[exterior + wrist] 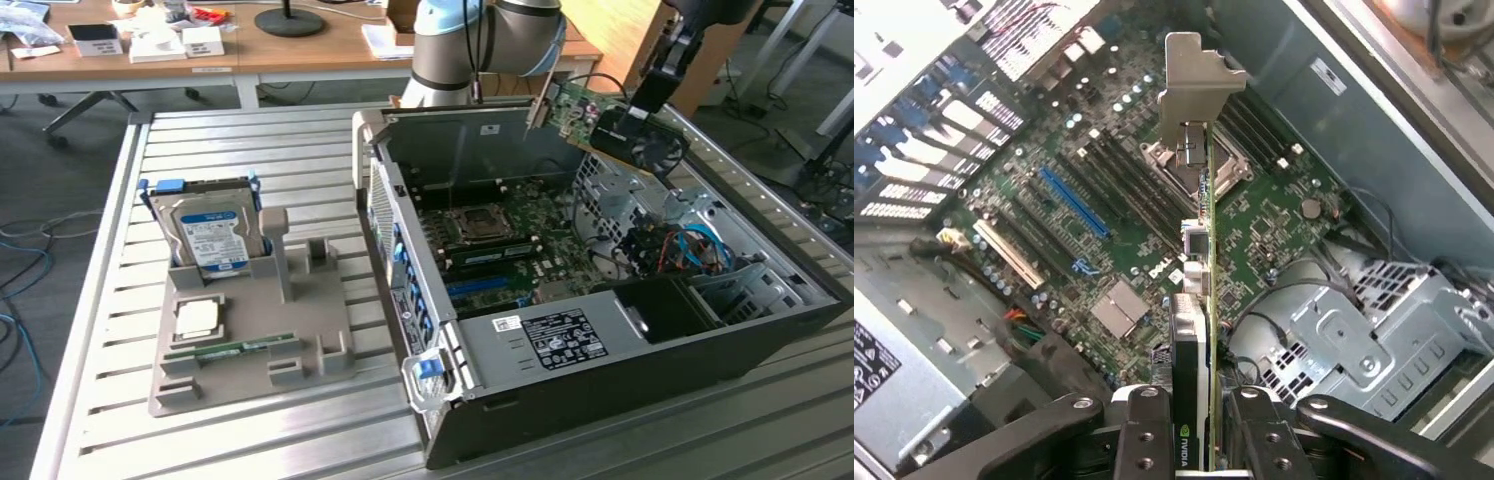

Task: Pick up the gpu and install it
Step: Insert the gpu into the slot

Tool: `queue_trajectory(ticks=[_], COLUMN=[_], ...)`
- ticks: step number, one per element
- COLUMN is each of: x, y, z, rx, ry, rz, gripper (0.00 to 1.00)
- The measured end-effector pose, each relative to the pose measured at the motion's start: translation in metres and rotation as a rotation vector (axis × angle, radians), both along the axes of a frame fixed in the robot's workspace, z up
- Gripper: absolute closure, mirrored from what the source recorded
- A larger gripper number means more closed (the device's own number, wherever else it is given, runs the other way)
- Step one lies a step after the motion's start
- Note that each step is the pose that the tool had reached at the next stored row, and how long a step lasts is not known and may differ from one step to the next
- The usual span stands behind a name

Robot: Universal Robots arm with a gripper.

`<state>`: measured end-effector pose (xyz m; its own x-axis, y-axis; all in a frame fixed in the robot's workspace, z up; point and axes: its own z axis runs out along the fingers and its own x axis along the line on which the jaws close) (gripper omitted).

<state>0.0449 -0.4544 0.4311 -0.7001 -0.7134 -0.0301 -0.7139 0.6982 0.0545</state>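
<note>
Aluminium slatted surface point(240, 130), carrying all items listed.

Black-and-grey computer case point(627, 395): lying on its side with the panel off, taking up the half of the surface toward the exterior view's right. Green motherboard point(514, 235) exposed on its floor; the blue expansion slot point(1074, 210) is empty.

Grey parts holder point(300, 330): near the surface's edge at the exterior view's left. It holds a silver hard drive point(207, 235) standing upright, a processor point(196, 318) lying flat, and a narrow memory stick point(247, 348) just beside it.

Item of the task, the gpu point(607, 115): off the surface, in the air above the case's far corner, clear of the motherboard and touching no slot. In the exterior view it is tilted, with the black cooler toward the lower end. In the wrist view it shows edge-on, standing on its long edge; the long axis runs straight out from the tool to the silver bracket point(1199, 75) at the far end.

Tool point(1194, 415): closed narrowly on the card's cooler end, one finger on each face.

Progress, as judged: pick-up complete; the card is over the open case; seating in a slot not yet done.
</note>
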Motion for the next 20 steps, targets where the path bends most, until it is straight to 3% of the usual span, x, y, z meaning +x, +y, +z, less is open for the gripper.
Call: queue_trajectory(ticks=[11,20], x=[0.0,0.0], y=[0.0,0.0], z=[-0.0001,-0.0001], rx=[-0.0001,-0.0001], ry=[0.0,0.0], rz=[0.139,0.148], gripper=[0.73,0.73])
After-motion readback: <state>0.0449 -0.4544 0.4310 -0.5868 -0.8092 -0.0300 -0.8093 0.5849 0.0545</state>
